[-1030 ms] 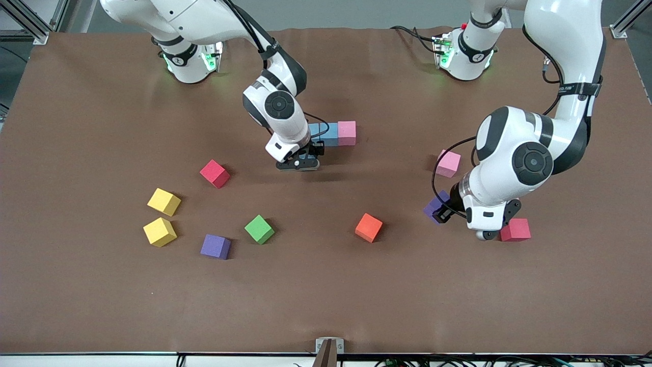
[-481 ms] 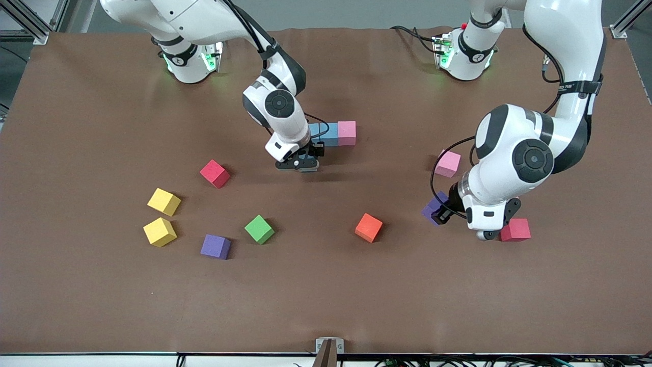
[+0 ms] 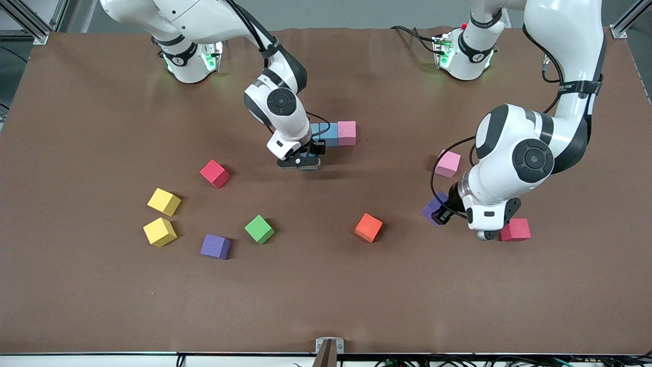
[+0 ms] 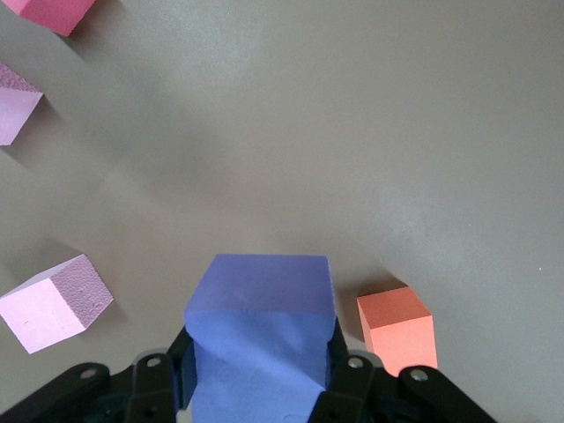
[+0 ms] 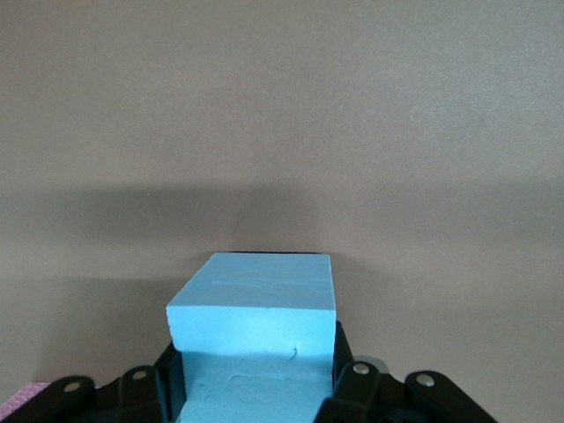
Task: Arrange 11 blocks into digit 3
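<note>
Blocks lie scattered with bare brown table (image 3: 326, 295) all around them. Right gripper (image 3: 300, 164) pinches a light blue block (image 5: 256, 339), mostly hidden in the front view, beside a blue block (image 3: 330, 133) and pink block (image 3: 347, 132). Left gripper (image 3: 486, 232) pinches a purple block (image 4: 260, 339), much of its left side showing frontally, near an orange block (image 3: 369, 227).

Even overhead light, soft shadows under arms and cubes, no glare, wrist views slightly soft up close
</note>
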Motion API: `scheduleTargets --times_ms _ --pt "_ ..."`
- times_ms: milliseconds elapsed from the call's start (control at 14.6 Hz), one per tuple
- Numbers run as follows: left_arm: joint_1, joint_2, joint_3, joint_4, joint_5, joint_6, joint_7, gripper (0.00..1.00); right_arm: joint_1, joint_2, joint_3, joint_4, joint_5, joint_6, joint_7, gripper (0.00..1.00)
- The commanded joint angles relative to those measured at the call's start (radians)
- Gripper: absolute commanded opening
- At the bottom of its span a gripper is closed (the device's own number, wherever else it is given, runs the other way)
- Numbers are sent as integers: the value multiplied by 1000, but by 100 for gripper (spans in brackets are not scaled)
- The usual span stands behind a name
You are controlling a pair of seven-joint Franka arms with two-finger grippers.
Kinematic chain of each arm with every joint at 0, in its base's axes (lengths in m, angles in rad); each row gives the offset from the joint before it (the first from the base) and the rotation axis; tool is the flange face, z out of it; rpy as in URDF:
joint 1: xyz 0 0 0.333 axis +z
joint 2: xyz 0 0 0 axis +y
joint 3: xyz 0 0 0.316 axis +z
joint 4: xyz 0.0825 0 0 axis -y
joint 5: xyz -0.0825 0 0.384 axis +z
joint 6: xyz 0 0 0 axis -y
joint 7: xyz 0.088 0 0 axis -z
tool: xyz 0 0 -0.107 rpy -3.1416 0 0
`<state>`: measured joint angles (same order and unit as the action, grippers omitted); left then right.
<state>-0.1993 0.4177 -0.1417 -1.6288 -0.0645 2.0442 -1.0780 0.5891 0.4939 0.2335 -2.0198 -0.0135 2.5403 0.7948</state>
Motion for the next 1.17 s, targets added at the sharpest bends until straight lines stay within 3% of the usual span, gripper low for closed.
scheduleTargets --times_ms 0,1099 --pt "1 -20 -2 -8 -17 -13 -10 1 1 -41 1 -45 -16 12 30 1" --pt "12 -33 -2 3 -18 -27 -33 1 18 -37 1 -66 -16 44 32 1"
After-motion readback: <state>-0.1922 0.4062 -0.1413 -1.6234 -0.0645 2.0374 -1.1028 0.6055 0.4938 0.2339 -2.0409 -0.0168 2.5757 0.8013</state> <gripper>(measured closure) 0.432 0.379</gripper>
